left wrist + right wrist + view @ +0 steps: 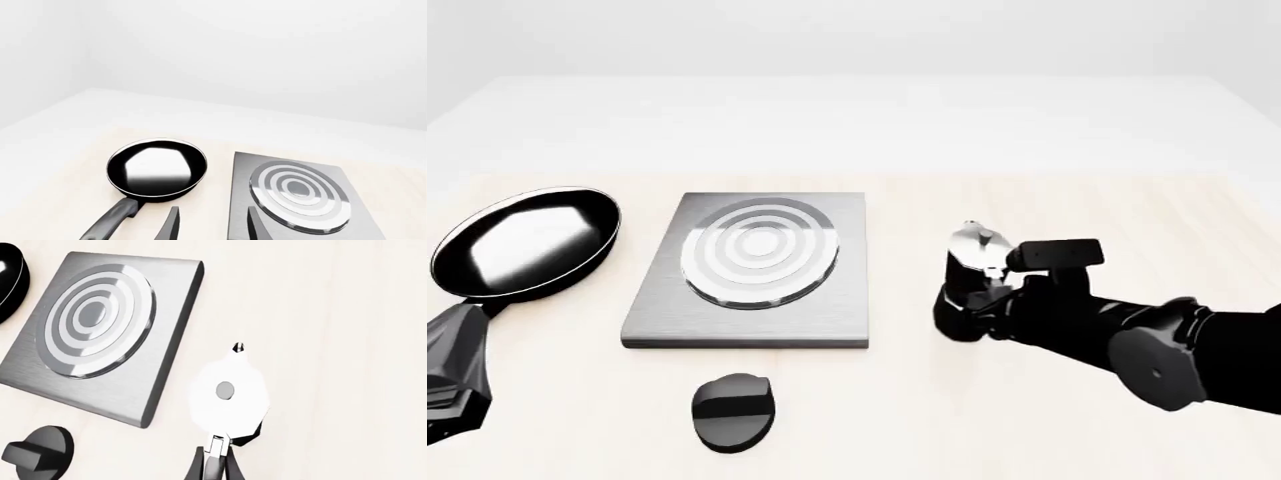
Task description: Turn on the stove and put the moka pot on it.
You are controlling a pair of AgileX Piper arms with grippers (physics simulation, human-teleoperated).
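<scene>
Though seemingly gripped, moka pot (974,262) clears stove (751,272).

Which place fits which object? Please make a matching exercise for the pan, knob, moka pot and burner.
Column 1:
1. frying pan
2. knob
3. moka pot
4. burner

Column 2:
a. on the stove slab
b. at the right hand
c. left of the stove
d. on the table, nearer the arms than the stove

Pairs: 1-c, 2-d, 3-b, 4-a
</scene>
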